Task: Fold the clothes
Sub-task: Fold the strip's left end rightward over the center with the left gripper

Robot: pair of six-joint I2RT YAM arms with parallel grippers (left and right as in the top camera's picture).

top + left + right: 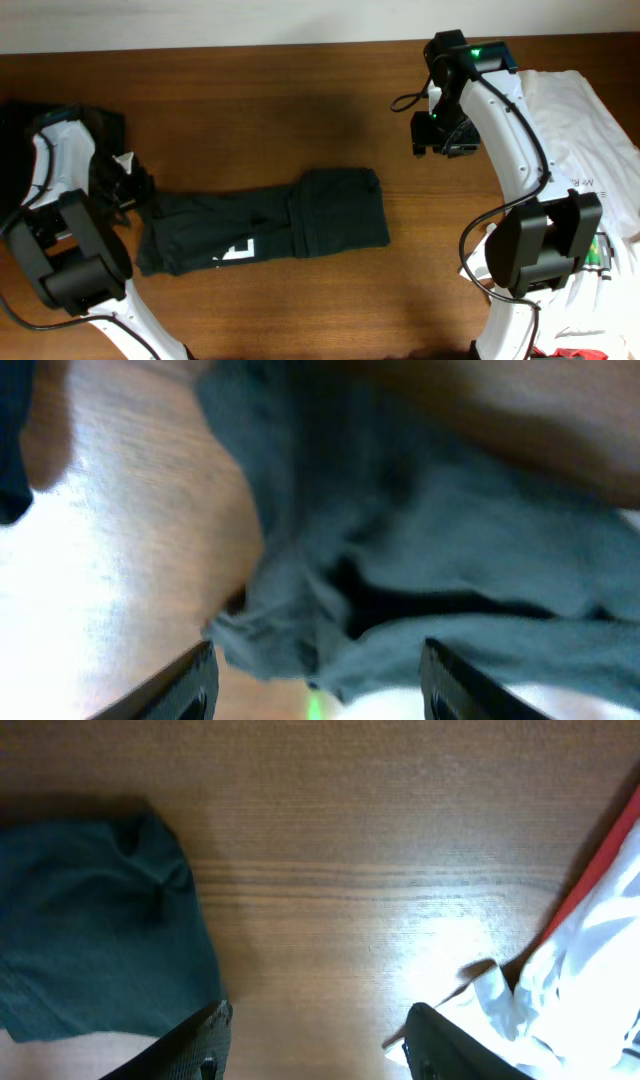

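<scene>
overhead, left wrist and right wrist views. the black t-shirt [265,225] lies folded into a long band on the wooden table [250,110], left of the middle, with its thicker folded part toward the right and a fragment of white lettering [235,250] showing on the near edge. the left gripper [135,185] sits at the shirt's left end. in the left wrist view its fingers [195,680] are spread wide, and the rumpled dark fabric [400,560] lies on the wood ahead of and between them, not pinched by either finger. that view is blurred, so contact with the cloth cannot be told. the right gripper [445,140] is over bare table toward the far right, well apart from the shirt. in the right wrist view its fingers [205,1040] are likewise spread, with only wood grain between them; the shirt's right end [100,930] lies to one side and a pile of white garments [580,970] to the other. the same white pile [585,120] covers the table's right edge.
</scene>
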